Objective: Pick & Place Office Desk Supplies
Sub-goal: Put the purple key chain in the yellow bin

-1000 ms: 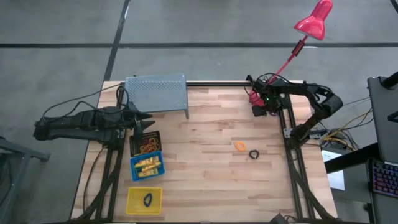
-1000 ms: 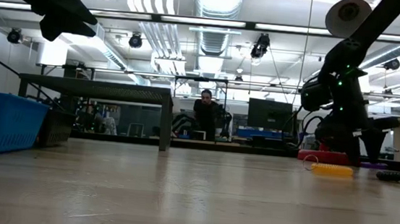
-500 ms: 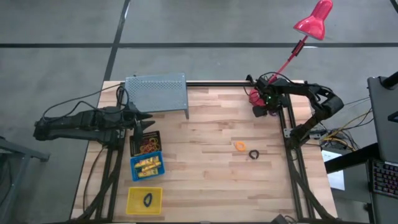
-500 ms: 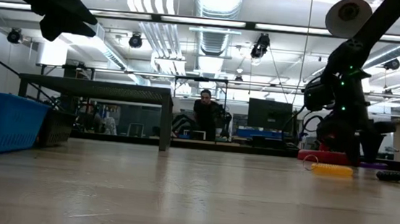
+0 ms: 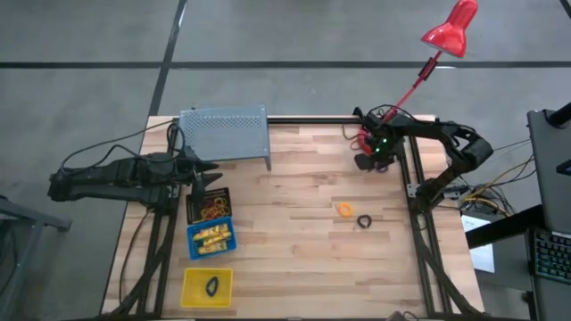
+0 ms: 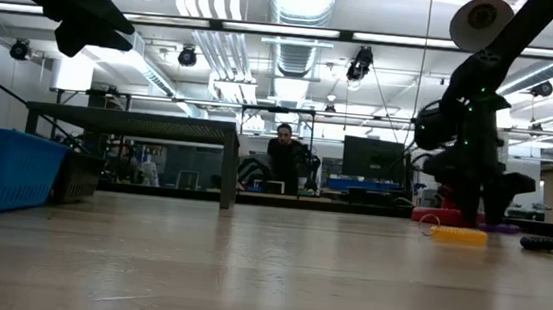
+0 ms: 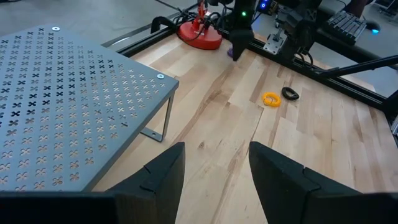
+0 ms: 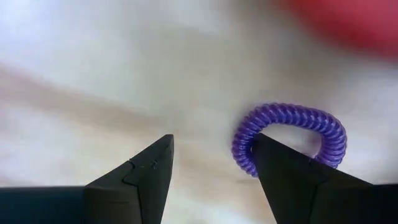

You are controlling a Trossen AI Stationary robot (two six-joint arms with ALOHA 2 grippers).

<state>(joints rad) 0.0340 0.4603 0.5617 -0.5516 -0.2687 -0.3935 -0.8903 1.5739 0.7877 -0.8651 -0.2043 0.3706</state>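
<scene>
- My right claw hangs over the worktop, fingers apart, one tip beside a purple ring.
- My left claw, fingers apart and empty, waits above the black bin.

Table from above. Rear left: a perforated stand. In front of the stand, along the left edge, three bins in a row running forward: first bin with rubber bands, second bin with tubes, third bin with one ring. Rear right: lamp base, with the right gripper just beside it. Right of centre: two rings side by side on the tabletop. Left gripper over the first bin's rear edge.
</scene>
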